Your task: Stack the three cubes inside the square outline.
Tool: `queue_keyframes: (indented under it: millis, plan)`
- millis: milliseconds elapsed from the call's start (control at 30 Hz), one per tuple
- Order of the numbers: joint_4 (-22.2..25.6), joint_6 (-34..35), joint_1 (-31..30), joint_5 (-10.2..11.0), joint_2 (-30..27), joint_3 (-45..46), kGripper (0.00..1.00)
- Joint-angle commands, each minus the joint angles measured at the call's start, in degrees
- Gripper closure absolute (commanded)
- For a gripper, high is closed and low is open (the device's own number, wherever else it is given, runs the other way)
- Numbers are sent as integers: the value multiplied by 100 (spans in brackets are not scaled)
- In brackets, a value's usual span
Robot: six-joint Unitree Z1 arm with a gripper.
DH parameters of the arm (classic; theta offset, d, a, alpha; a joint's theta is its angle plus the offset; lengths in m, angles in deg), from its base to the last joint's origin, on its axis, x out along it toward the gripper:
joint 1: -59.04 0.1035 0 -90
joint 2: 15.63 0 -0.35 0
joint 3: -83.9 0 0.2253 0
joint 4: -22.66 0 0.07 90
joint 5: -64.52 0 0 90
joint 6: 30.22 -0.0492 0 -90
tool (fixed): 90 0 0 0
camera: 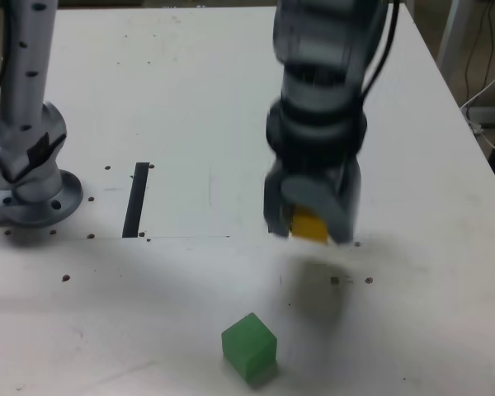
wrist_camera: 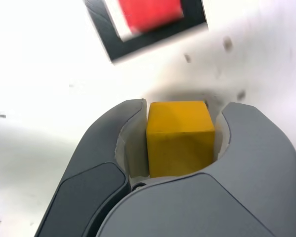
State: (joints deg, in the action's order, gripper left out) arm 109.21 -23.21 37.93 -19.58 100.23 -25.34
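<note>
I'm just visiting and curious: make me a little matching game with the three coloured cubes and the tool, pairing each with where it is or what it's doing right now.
Things:
1. yellow cube
2. red cube
3. green cube
4. tool

States:
A. sits inside the square outline
B. closed around a cube, above the table
C. lies alone on the table
D. held between the jaws

Pairs: 1-D, 2-A, 3-C, 4-B

White worktop (camera: 173,74) fills most of the exterior view, matte, scuffed, dotted with small dark screw holes. A faint seam runs across it at mid-depth. A narrow black strip (camera: 136,200) lies left of centre. Beyond the right edge, white cables (camera: 488,91) trail over a brownish floor (camera: 445,25). Light is even and soft.
</note>
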Motion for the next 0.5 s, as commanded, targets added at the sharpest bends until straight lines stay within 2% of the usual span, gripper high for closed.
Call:
queue_keyframes:
  millis: [0,233,467]
  plan:
    - [97,-27,230,-19,-92,-33,83]
    - [309,-25,908,-38,-144,-47,83]
    - [171,51,1170,-112,57,60,83]
